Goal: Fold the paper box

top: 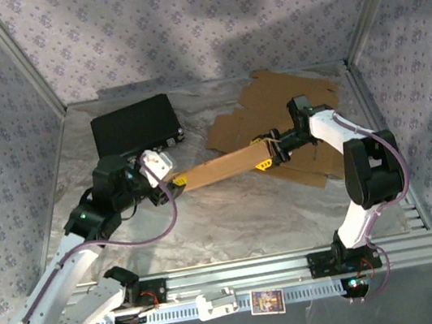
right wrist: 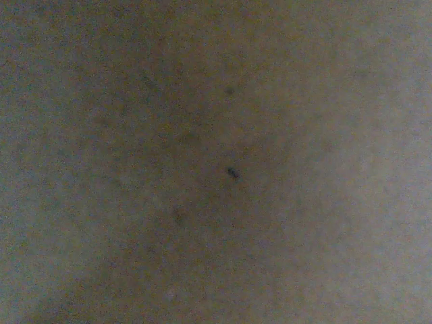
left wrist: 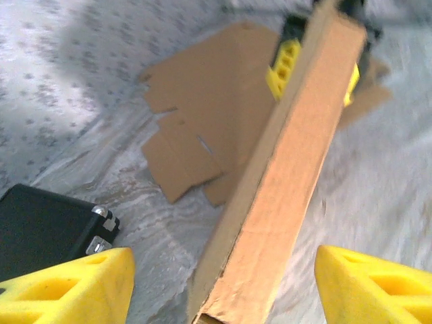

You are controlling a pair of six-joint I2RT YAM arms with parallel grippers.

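Left gripper (left wrist: 224, 273) stands with fingers spread either side of the paper box (top: 221, 168), at its near end and touching neither face. The right gripper (top: 268, 154) clamps the far end over the table (top: 242, 223), beside flat cardboard blanks (top: 279, 90). Held by one end only, the long sleeve could sag, twist or slip free.

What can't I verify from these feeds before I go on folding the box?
- Right wrist view: blurred brown surface at the lens; how the right gripper seats on the paper box is unreadable there.
- Left wrist view: the box's near end is cut by the bottom edge; flaps unknown.
- Top view: flat cardboard partly under the right arm; sheet count unclear.
- Top view: card at the near edge, print too small.
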